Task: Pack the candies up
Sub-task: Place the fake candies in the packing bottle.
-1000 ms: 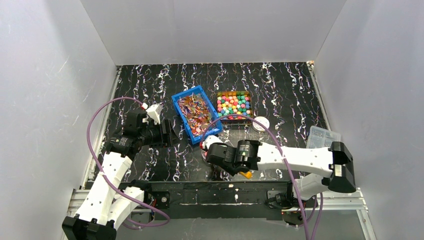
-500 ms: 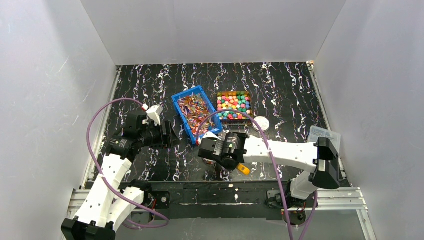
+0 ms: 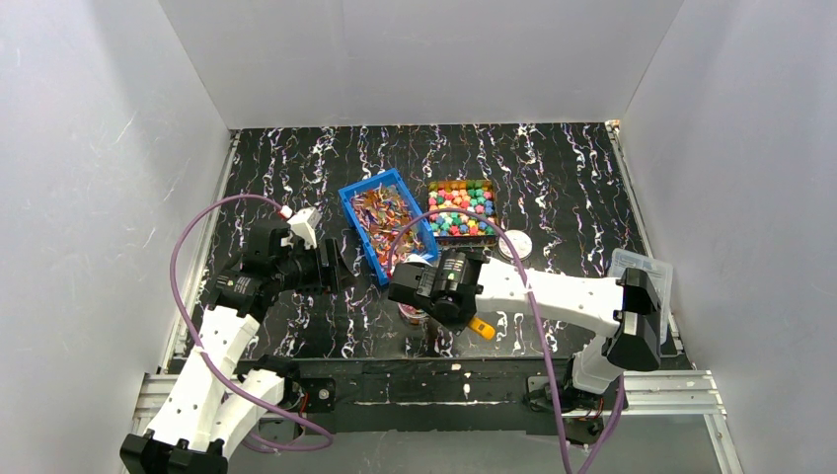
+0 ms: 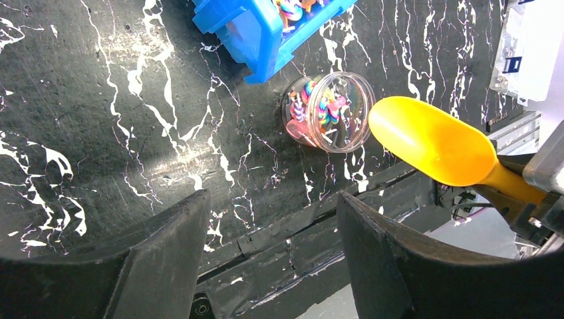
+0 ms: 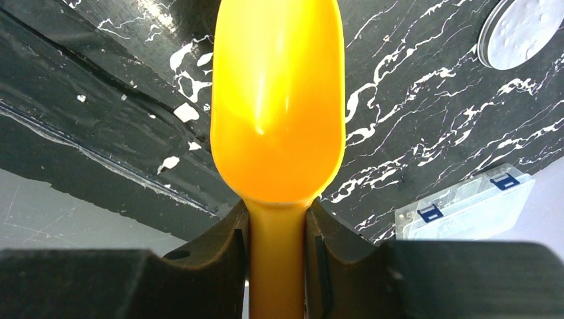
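Note:
The candies [image 3: 461,209] fill a small tray behind the middle of the table, a bright mix of pink, green, yellow and blue. A clear round jar [image 4: 328,113] with a few colourful sweets inside stands near the front, half hidden under my right wrist in the top view. My right gripper [image 5: 277,226] is shut on the handle of a yellow scoop [image 5: 278,100]. The scoop [image 3: 481,328] hangs just right of the jar with no candy showing on it. My left gripper [image 4: 269,206] is open and holds nothing, left of the jar.
A blue bin [image 3: 387,225] of wrapped sweets lies left of the candy tray. A round lid [image 3: 514,245] lies flat right of the bin. A clear plastic box [image 3: 646,276] sits at the right edge. The table's front rail [image 4: 312,232] runs below my left fingers.
My right arm has risen and turned a little, holding the yellow scoop beside the jar. The left arm has not moved.

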### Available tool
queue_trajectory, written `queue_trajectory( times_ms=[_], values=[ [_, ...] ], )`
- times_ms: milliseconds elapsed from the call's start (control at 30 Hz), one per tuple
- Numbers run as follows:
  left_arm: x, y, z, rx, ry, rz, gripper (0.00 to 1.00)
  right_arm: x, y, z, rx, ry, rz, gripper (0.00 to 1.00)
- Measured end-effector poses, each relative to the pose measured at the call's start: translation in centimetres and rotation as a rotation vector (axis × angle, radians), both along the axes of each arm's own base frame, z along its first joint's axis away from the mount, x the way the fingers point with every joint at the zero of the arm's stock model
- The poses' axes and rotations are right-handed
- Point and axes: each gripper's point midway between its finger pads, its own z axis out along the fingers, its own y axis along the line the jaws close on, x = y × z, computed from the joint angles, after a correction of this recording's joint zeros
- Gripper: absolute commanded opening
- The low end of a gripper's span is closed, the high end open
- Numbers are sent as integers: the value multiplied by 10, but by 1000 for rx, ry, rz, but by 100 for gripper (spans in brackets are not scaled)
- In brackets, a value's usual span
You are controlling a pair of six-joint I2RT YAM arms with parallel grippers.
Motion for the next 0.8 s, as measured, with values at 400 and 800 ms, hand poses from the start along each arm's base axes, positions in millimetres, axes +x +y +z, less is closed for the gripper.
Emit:
queue_trajectory(
  times_ms=[400, 800],
  values=[
    [0, 0, -1, 0, 2, 0, 67, 15, 12, 31, 49, -26, -4, 1],
    [0, 0, -1, -1, 3, 0, 67, 61, 38, 23, 71, -23, -60, 1]
  ],
)
